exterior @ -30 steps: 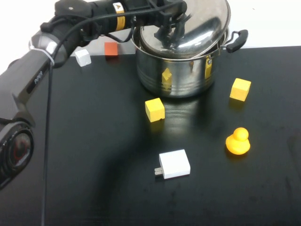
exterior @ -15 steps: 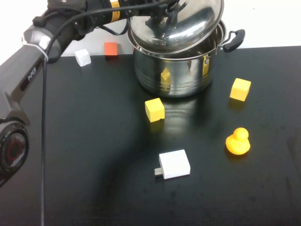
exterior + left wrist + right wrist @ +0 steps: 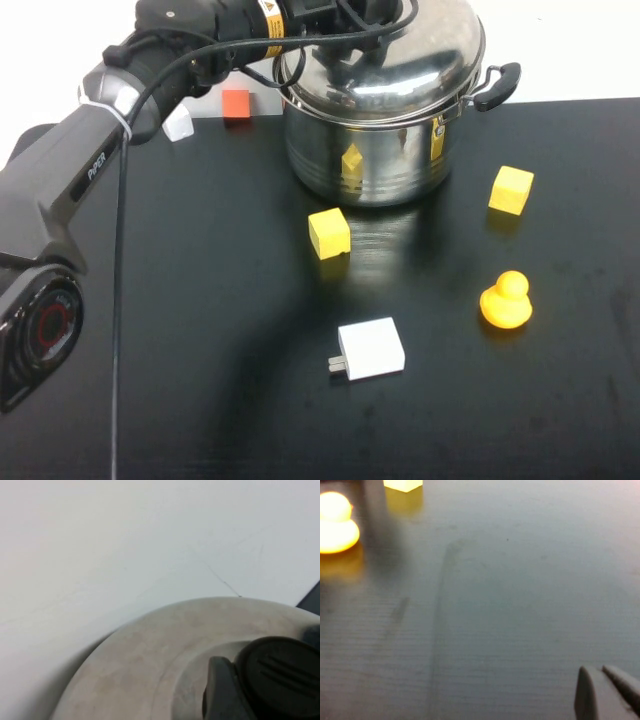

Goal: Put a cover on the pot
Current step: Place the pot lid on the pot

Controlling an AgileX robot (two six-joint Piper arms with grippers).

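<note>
At the top centre of the high view stands the large shiny stainless-steel stockpot with black side handles, at the far edge of the black table. The domed steel lid is still held tilted over its rim, not yet seated all round, so I'd judge the covering not yet done. The left pincer is at the very top of the frame, over the lid's crown; its fingers sit around the lid's black knob, gripping it, presumably to hold the lid centred until release. The right pincer hangs low over bare table, apparently parked; it is shut. Two yellow cubes, a yellow rubber duck and a white charger lie clear of the pot.
</note>
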